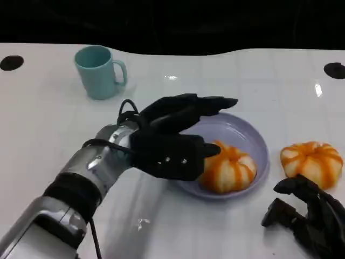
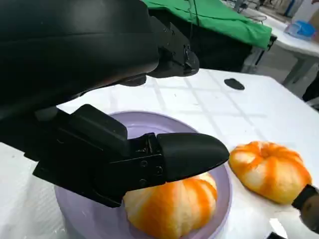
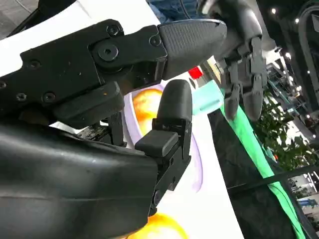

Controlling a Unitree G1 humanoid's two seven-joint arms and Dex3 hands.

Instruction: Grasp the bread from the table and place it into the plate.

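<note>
Two round orange-striped breads: one [image 1: 229,168] already sits in the purple plate [image 1: 253,135], one [image 1: 312,162] waits on the counter [image 1: 215,75] at 3 o'clock. Your left hand [image 1: 178,137] hovers spread, empty; your right hand [image 1: 310,216] is loosely curled, empty. Bread looks soft and light, so hold its sides gently.

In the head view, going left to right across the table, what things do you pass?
Cup → left hand → bread in the plate → second bread on the table, with the right hand just in front of it.
</note>
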